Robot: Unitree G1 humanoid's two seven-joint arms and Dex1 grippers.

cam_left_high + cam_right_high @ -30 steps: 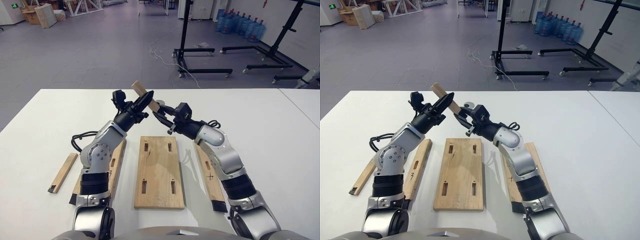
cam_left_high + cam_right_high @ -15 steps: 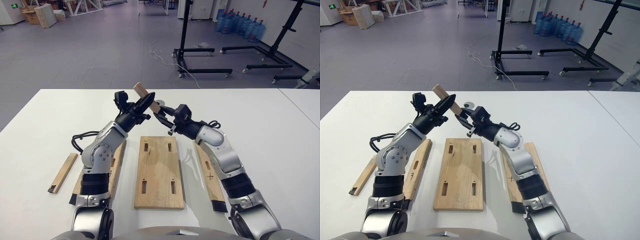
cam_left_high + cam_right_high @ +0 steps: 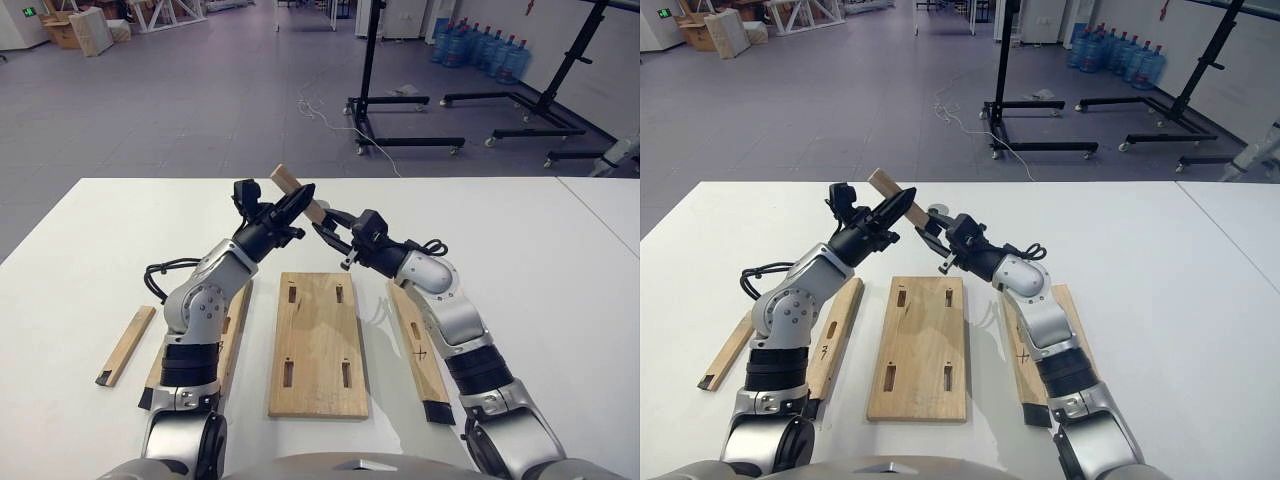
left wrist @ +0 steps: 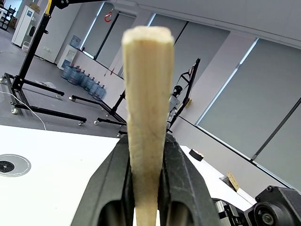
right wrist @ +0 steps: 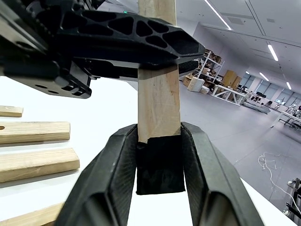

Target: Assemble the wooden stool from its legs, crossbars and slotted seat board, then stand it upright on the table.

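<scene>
Right, nearest you the slotted seat board (image 3: 317, 340) lies flat in the middle of the white tabletop (image 3: 560, 300), its long axis running straight away from you and its four slots facing up. A long leg (image 3: 837, 325) lies just beside it on the left, partly under the left arm, and a second leg (image 3: 415, 345) lies on the right under the right arm, its black-capped end toward you. Both run roughly along the board's line. Farther out on the left, apart from the rest, a short crossbar (image 3: 127, 343) rests flat at a slight angle, its dark end also near you. Beyond the board's far edge, both grippers meet above the tabletop on one wooden bar (image 3: 288, 184). The bar is tilted: its bare end points up, away from you and to your left, while its black-capped end sits lower, to the right. The left gripper (image 3: 298, 198) is clamped on the bar partway along, its two fingers pressed against opposite faces with the bare end sticking out past them. The right gripper (image 3: 326, 226) is closed on the black-capped end (image 5: 159, 165), one finger on each side. Past the tabletop, black wheeled stands (image 3: 400, 100) and blue water bottles (image 3: 480, 50) stand on the grey floor.
</scene>
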